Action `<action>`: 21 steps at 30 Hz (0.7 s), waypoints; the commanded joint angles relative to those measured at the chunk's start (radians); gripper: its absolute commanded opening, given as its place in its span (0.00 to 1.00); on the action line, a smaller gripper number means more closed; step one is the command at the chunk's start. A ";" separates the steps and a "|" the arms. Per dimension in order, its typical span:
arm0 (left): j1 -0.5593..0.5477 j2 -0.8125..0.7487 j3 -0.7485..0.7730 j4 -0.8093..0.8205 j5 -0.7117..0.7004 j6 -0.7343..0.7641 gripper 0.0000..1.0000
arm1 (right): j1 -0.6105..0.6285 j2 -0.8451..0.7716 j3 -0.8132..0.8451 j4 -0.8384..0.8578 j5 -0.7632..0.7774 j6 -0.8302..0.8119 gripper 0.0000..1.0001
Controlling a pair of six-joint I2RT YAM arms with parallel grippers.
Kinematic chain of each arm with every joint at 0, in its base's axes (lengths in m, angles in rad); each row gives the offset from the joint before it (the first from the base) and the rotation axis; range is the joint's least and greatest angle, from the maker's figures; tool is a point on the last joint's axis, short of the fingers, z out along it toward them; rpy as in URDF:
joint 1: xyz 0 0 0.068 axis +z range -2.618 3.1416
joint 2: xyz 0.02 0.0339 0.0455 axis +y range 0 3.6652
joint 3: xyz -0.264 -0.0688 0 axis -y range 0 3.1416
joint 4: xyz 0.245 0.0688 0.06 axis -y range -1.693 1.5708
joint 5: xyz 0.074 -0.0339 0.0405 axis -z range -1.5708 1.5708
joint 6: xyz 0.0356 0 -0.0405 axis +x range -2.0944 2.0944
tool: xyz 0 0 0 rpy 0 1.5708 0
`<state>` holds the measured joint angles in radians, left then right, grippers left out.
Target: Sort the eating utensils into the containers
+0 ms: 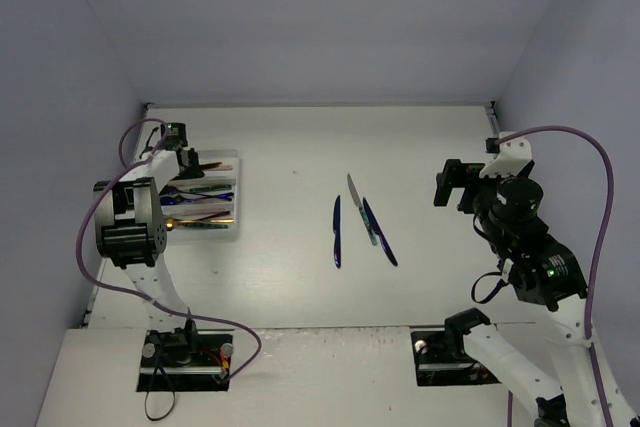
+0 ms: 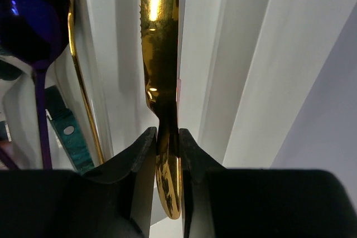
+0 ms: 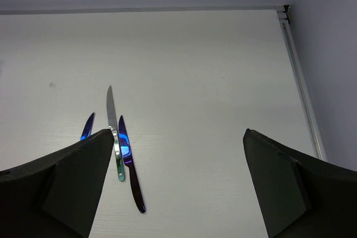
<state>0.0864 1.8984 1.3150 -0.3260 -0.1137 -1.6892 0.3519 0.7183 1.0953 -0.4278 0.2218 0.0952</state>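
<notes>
Left gripper (image 2: 167,140) clamped gold knife (image 2: 159,54) over tray (image 2: 240,71) slot: placing step. Next: lower, release. Right gripper (image 3: 178,154) wide, empty; three knives (image 1: 337,232) loose.

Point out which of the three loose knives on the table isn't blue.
The middle knife: silver blade, greenish handle, its tip poking out beyond the others. The left blue knife and right blue knife flank it.

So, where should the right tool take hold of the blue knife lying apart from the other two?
Probably at mid-length, from straight above, closing across its narrow width. The blue knife lies flat on the table, with both long sides free.
</notes>
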 commanded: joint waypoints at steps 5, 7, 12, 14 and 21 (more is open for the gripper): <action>0.001 0.036 0.119 0.058 0.026 -0.024 0.13 | -0.008 0.026 -0.017 0.063 0.042 -0.012 1.00; 0.001 0.037 0.147 0.040 0.023 -0.008 0.22 | -0.007 0.026 -0.017 0.063 0.045 -0.017 1.00; -0.004 -0.012 0.153 0.004 0.005 0.057 0.43 | -0.007 0.032 -0.011 0.064 0.046 -0.022 1.00; -0.012 -0.038 0.152 -0.004 0.007 0.092 0.51 | -0.007 0.033 -0.009 0.064 0.044 -0.026 1.00; -0.144 -0.157 0.181 -0.075 -0.003 0.459 0.57 | -0.007 0.015 -0.008 0.064 0.034 -0.027 1.00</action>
<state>0.0534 1.8785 1.4252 -0.3536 -0.0919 -1.5196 0.3519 0.7322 1.0744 -0.4283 0.2386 0.0802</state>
